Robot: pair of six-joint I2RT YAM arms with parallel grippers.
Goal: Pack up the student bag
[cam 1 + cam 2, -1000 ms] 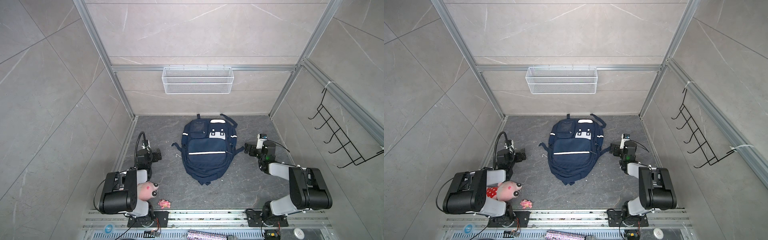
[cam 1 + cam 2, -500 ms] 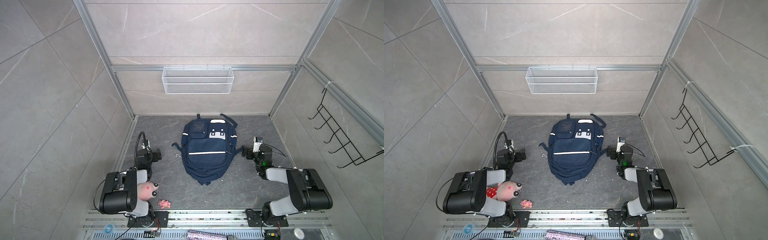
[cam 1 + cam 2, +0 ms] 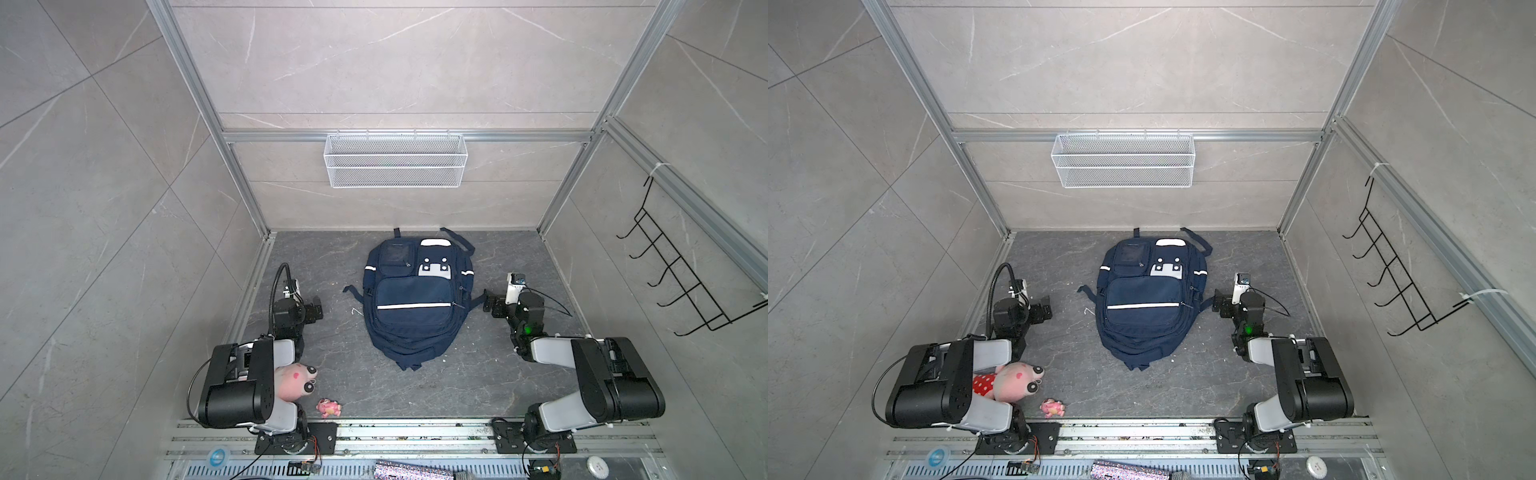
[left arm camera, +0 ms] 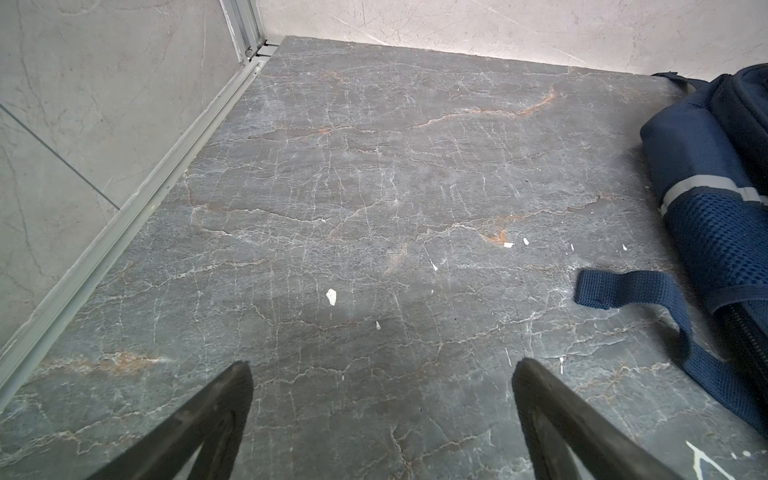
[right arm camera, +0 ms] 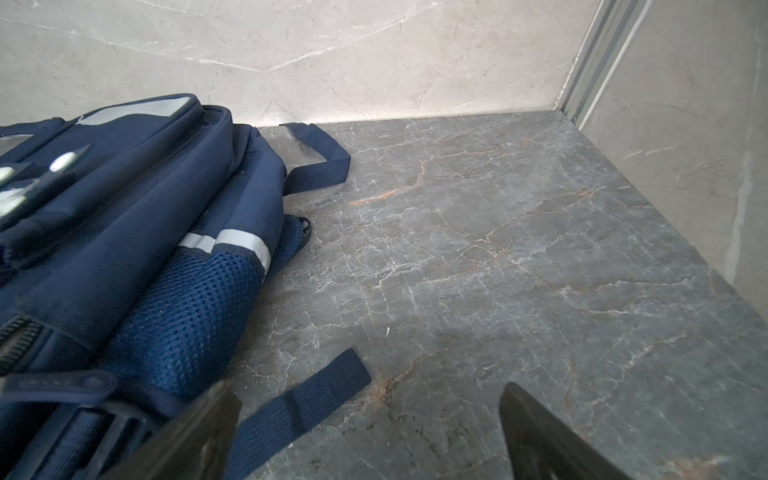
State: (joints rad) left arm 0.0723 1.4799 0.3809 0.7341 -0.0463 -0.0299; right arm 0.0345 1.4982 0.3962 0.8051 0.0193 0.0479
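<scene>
Backpack, large navy-blue fabric student bag [image 3: 411, 307], lies flat mid dark stone surface [image 3: 332, 374], looks zipped; left gripper [image 3: 317, 311] and right gripper [image 3: 489, 306] flank it, jaws spread, empty, should pinch zipper pull first.

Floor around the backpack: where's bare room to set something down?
Bare: the far corners either side of the student bag, and the near strip between it and the front rail. Crowded: near left, with the pink plush and small pink toy.

L: bare floor [image 4: 374, 187] up to student bag [image 4: 715, 216] | R: strap [image 5: 299, 409] lies by right gripper [image 5: 370, 392]
</scene>
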